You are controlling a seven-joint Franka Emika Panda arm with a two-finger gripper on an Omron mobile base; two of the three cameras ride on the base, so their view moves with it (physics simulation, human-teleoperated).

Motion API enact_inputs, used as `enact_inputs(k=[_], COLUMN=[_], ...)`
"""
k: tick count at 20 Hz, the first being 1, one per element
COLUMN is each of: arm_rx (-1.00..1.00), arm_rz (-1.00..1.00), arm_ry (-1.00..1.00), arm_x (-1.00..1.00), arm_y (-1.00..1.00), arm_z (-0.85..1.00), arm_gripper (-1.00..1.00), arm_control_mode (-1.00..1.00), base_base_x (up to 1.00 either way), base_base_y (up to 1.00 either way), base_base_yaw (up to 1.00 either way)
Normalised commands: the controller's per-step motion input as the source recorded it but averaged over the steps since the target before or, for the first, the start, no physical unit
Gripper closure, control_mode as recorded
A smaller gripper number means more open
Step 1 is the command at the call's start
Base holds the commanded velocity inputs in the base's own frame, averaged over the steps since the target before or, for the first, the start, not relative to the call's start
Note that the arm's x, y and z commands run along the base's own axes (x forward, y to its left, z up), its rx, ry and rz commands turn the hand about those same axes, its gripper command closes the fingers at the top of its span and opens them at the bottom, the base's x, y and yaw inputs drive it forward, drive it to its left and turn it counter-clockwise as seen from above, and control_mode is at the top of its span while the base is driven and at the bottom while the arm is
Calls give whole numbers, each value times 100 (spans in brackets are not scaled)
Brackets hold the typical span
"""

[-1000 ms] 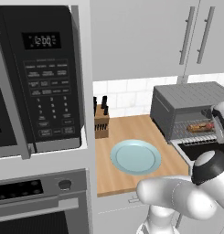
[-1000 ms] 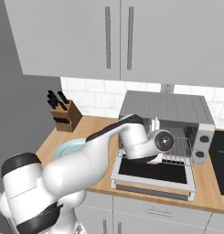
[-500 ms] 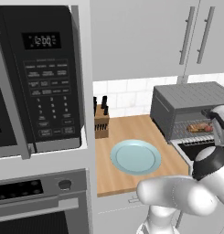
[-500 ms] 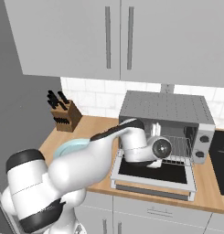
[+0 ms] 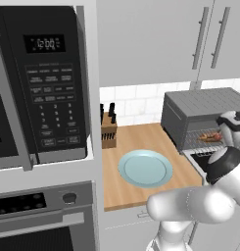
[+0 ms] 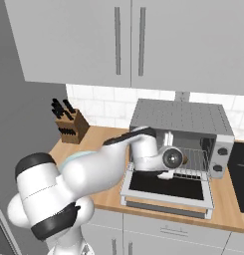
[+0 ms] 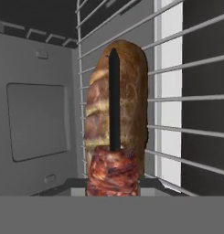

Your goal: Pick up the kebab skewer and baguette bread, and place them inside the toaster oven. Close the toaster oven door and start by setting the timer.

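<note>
Oven, door down: I see bread on its rack. My fingers are clamped on the skewer, inside, just over the bread. Plate on surface.

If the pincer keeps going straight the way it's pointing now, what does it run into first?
Most likely the baguette bread on the toaster oven rack: the kebab skewer that the pincer holds points straight at it. Depth is unclear; the oven's wall lies beyond.

Kebab skewer held over baguette bread on rack; toaster oven door down.
</note>
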Motion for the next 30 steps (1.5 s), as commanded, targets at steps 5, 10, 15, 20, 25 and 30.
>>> enact_inputs(k=[5,10,15,20,25,30], arm_rx=[0,0,0,0,0,0], arm_rz=[0,0,0,0,0,0], arm_ry=[0,0,0,0,0,0], arm_x=[22,21,8,1,0,0], arm_y=[-2,0,0,0,0,0], arm_z=[-5,-6,-4,-1,0,0], arm_gripper=[100,100,100,100,-100,-100], arm_control_mode=[-100,-100,-100,-100,-100,-100], base_base_x=[0,0,0,0,0,0], base_base_y=[0,0,0,0,0,0], base_base_yaw=[0,0,0,0,0,0])
